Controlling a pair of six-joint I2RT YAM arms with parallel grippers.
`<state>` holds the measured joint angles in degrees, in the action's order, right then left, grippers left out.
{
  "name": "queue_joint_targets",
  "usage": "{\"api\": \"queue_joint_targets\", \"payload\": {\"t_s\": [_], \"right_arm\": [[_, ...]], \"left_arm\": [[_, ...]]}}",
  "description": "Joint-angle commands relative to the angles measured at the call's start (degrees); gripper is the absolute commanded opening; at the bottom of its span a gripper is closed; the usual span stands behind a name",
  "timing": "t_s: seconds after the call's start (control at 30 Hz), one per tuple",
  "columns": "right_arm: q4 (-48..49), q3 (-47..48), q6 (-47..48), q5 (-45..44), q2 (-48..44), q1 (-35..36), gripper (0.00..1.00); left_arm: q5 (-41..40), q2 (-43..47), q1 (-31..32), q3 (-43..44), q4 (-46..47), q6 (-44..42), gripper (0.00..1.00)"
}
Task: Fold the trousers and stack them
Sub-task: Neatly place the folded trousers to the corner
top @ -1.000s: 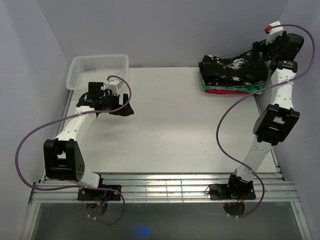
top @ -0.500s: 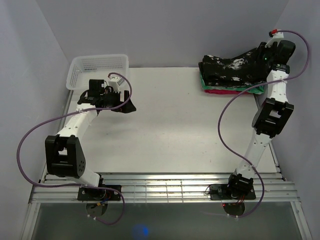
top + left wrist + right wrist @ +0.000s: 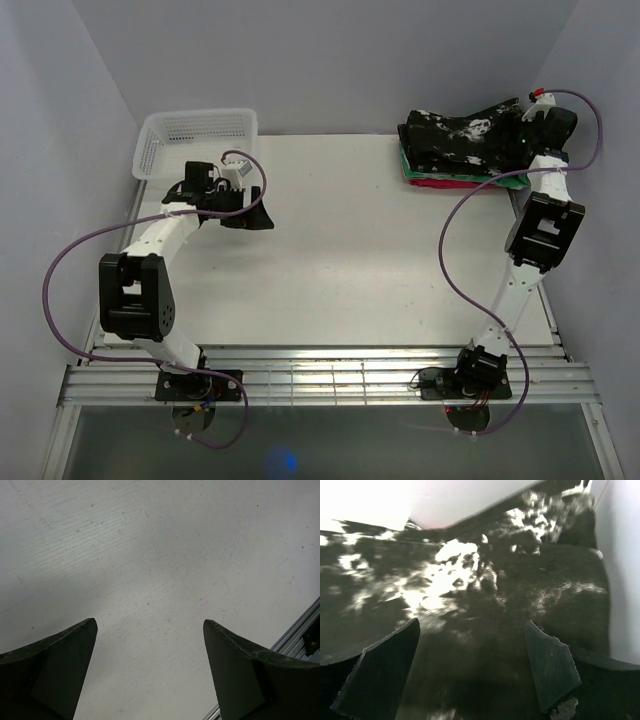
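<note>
The folded trousers (image 3: 460,135), long axis running left to right atop a green cloth (image 3: 515,178) and a red cloth (image 3: 450,183), lie directly under the right gripper (image 3: 472,630), whose jaws are spread wide and empty over their right end, while the left gripper (image 3: 150,625), far to their left, has its jaws equally wide and empty above the worktop (image 3: 165,555).

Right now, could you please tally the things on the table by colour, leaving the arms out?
Black with white splotches: 1, the trousers, on top of the stack
Green: 1, a folded cloth under them
Red: 1, a folded cloth in the same stack
White: 1, the basket
Total: 4
</note>
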<state>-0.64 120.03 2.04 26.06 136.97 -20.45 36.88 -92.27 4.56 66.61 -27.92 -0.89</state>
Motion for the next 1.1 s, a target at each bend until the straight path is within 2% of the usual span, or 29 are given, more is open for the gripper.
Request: {"api": "queue_joint_targets", "payload": {"t_s": [0.0, 0.1, 0.23, 0.3, 0.4, 0.43, 0.53, 0.57, 0.67, 0.8, 1.07], "right_arm": [[2.1, 0.6, -0.5, 6.2, -8.6, -1.5, 0.9], [-4.7, 3.0, -0.3, 11.1, -13.2, -0.7, 0.9], [-16.5, 2.3, 4.1, 15.3, -20.8, 0.9, 0.9], [-26.3, 0.7, 7.3, 16.1, -25.8, 2.3, 0.9], [-35.7, -7.9, 14.0, 14.0, -33.7, 4.9, 0.9], [-37.2, -15.3, 17.0, 13.4, -36.0, 5.7, 0.9], [-39.2, -28.6, 21.1, 11.6, -49.5, 8.3, 0.9], [-38.6, -38.0, 21.3, 11.2, -52.2, 8.8, 0.9], [-36.6, -52.6, 22.0, 10.3, -62.1, 11.6, 0.9], [-36.5, -61.1, 21.7, 9.0, -70.2, 14.0, 0.9], [-37.0, -68.7, 20.9, 7.2, -77.9, 15.1, 0.9]], "left_arm": [[1.5, 1.8, -0.5, 3.6, -0.3, -1.2, 0.98], [1.3, 1.7, -1.0, 6.6, -1.3, -1.2, 0.98], [1.8, -2.6, -1.7, 14.9, -8.1, -2.4, 0.98], [2.1, -3.8, -1.7, 16.6, -12.7, -3.6, 0.98], [2.4, -2.0, -1.8, 15.1, -13.7, -6.0, 0.98], [2.5, -1.1, -1.8, 14.3, -13.7, -6.7, 0.98], [0.8, 2.8, -1.8, 10.0, -12.9, -8.6, 0.98], [0.1, 3.8, -1.8, 8.8, -12.9, -9.1, 0.98], [-2.8, 7.7, -1.8, 3.4, -12.6, -10.2, 0.98], [-3.7, 14.0, -1.8, -5.0, -11.7, -11.5, 0.98], [-4.0, 18.9, -1.9, -9.6, -10.1, -10.3, 0.98]]}}
